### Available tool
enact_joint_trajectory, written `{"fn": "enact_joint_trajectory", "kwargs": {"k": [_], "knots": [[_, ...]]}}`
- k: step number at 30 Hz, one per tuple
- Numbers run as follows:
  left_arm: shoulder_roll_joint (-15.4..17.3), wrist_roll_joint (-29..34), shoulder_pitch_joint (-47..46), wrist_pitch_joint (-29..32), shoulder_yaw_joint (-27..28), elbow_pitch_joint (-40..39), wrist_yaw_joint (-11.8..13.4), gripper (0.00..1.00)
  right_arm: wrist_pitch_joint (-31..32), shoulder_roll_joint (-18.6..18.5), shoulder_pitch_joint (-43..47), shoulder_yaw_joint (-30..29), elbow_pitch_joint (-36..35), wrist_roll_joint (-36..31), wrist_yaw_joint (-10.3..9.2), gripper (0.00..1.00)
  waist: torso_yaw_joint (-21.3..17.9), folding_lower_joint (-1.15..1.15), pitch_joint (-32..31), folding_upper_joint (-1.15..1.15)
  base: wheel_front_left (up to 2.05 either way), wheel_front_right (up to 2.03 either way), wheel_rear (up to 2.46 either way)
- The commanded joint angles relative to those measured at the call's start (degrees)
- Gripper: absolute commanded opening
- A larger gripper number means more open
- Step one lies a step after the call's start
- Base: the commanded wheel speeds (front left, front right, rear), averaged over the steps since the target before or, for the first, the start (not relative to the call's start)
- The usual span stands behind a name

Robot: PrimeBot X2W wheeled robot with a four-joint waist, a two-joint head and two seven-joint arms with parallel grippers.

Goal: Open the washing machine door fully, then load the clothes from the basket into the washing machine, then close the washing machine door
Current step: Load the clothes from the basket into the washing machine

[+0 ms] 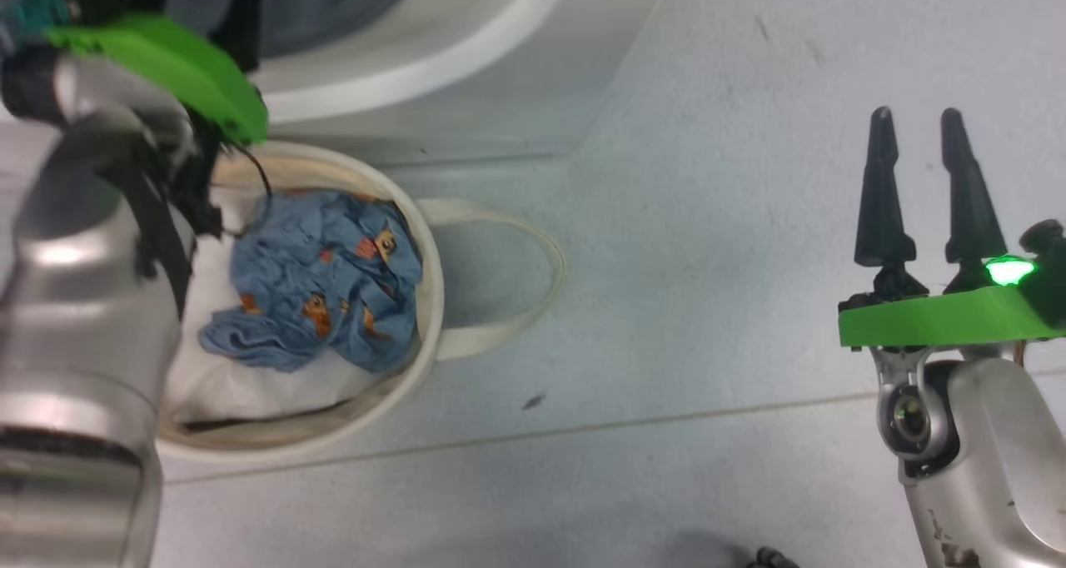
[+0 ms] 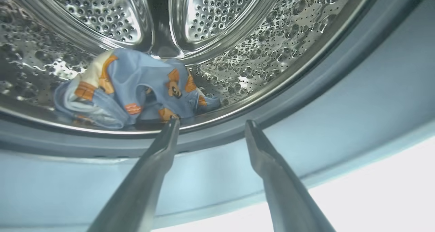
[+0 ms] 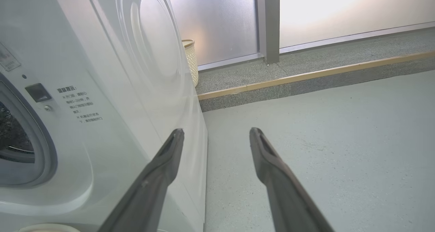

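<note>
Left gripper (image 2: 211, 123): seen from its own wrist, the two fingers are spread apart with nothing between them. Their tips sit level with the lip of the drum (image 2: 272, 55).
Garment in the drum (image 2: 136, 85): a crumpled light blue piece with orange-brown figures lies on the drum floor near the front. One fingertip overlaps its near edge, and whether they touch cannot be told.
Seal (image 2: 102, 145): a grey band below the drum lip, partly crossed by the fingers.
Left arm (image 1: 83, 301): in the head view this silver forearm covers the left part of the basket (image 1: 426, 318). Its far end runs into a dark blur at the top-left corner, where the parts cannot be told apart.
Garment in the basket (image 1: 325, 276): a bunched blue piece lies on white padding (image 1: 250, 385). How many pieces it is made of is unclear.
Basket position: on the floor (image 1: 708, 343), just in front of the washing machine (image 1: 500, 77), which is cut off by the top edge.
Right gripper (image 1: 916, 127): fingers parted and empty, held over bare floor, well apart from the basket.
Right wrist view: the machine's porthole is uncovered at the left edge and only partly in frame. The printed label (image 3: 80, 104) is too small to read.
Woven basket (image 3: 190, 62): pale, half hidden behind the machine's side.
</note>
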Motion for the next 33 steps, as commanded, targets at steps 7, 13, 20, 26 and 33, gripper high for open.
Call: {"fn": "enact_joint_trajectory", "kwargs": {"k": [7, 13, 20, 26, 33], "knots": [[4.36, -1.88, 15.75, -1.58, 4.73, -18.99, 0.09, 1.00, -0.28, -0.20, 2.40, 1.35, -0.34, 1.24, 0.01, 1.00, 3.15, 0.01, -8.07, -0.01, 0.00, 0.00, 0.00], [3.31, 3.77, 31.10, -1.60, 9.86, -32.94, 0.52, 1.00, -0.28, -1.46, 3.58, 3.55, 1.00, 0.59, 0.01, 1.00, 5.48, 0.01, -12.10, -0.01, 0.00, 0.00, 0.00], [-0.31, 6.96, 43.74, -1.60, 14.00, -42.98, 0.18, 1.00, -0.28, -4.81, 5.49, 8.48, 3.92, 0.09, 0.01, 1.00, 8.71, 0.01, -18.33, -0.01, 0.00, 0.00, 0.00], [-1.80, 8.58, 48.83, -1.61, 15.67, -43.17, 0.12, 1.00, -0.28, -7.11, 6.28, 11.53, 5.60, 0.29, 0.01, 1.00, 10.27, 0.01, -22.41, -0.01, 0.00, 0.00, 0.00], [-3.01, 11.15, 51.37, -1.61, 17.90, -41.42, 0.11, 1.00, -0.28, -8.63, 5.95, 12.48, 6.13, 0.65, 0.01, 1.00, 10.73, 0.01, -23.98, -0.01, 0.00, 0.00, 0.00]]}}
